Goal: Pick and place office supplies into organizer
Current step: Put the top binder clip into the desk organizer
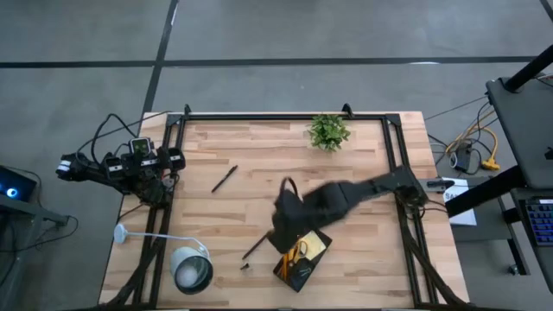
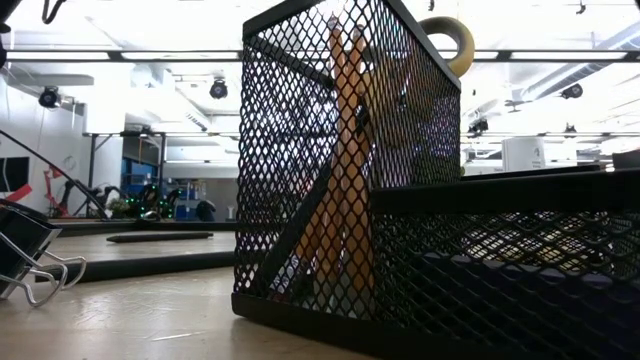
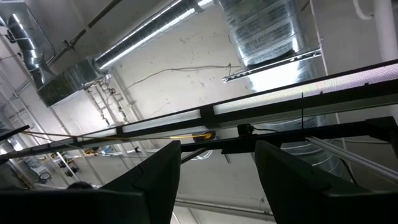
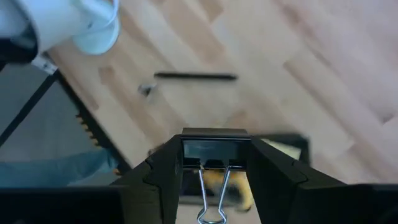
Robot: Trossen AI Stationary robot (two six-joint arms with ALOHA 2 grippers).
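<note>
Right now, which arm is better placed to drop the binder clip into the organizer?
Right. The right gripper holds the binder clip above the organizer; the left gripper is parked over the table's left edge.

No text, label, brand, number or sign is showing legibly in any view; nothing on the table, the supplies or the room behind is reading as words.

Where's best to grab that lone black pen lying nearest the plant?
Mid-barrel on the black pen, straight down from above, claw closing across its thin width: it lies flat with bare wood either side. The right claw is shut on a binder clip over the organizer; the left claw waits part open over the table's left edge.
</note>
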